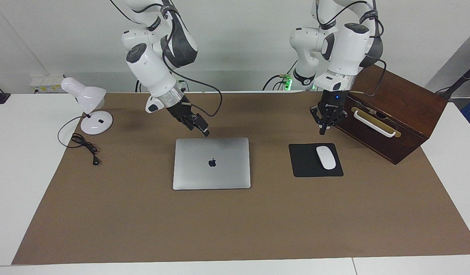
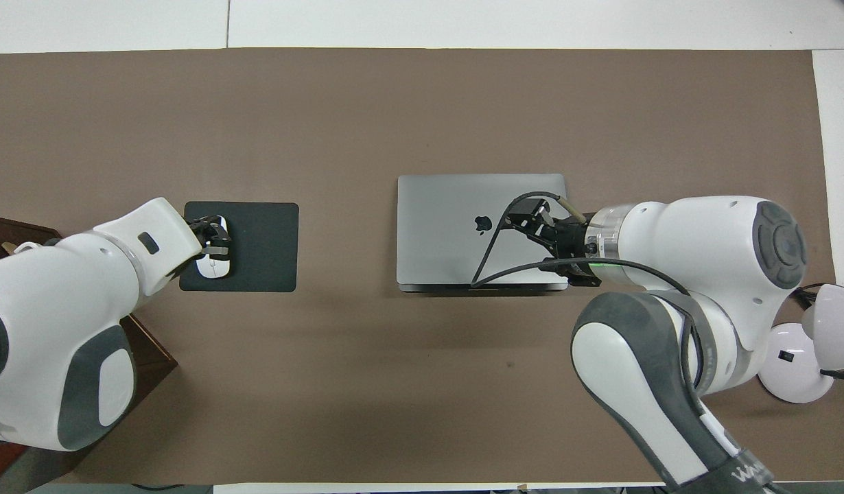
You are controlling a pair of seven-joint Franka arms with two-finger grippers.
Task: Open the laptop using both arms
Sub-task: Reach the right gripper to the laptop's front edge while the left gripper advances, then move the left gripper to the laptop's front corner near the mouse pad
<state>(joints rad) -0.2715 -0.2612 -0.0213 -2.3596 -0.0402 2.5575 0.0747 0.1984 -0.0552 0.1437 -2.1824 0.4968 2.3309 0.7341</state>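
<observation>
The laptop (image 1: 219, 173) (image 2: 436, 233) lies closed on the brown mat, silver lid up with its dark logo showing. My right gripper (image 1: 205, 132) (image 2: 522, 214) hangs well above the laptop's lid, toward the right arm's end, with nothing in it. My left gripper (image 1: 322, 131) (image 2: 213, 234) is shut and empty, raised over the mouse pad. In the overhead view it covers part of the mouse.
A black mouse pad (image 1: 303, 166) with a white mouse (image 1: 326, 157) lies beside the laptop toward the left arm's end. A dark wooden box (image 1: 403, 110) with a white handle stands past it. A white desk lamp (image 1: 86, 101) and its cable (image 1: 84, 145) sit at the right arm's end.
</observation>
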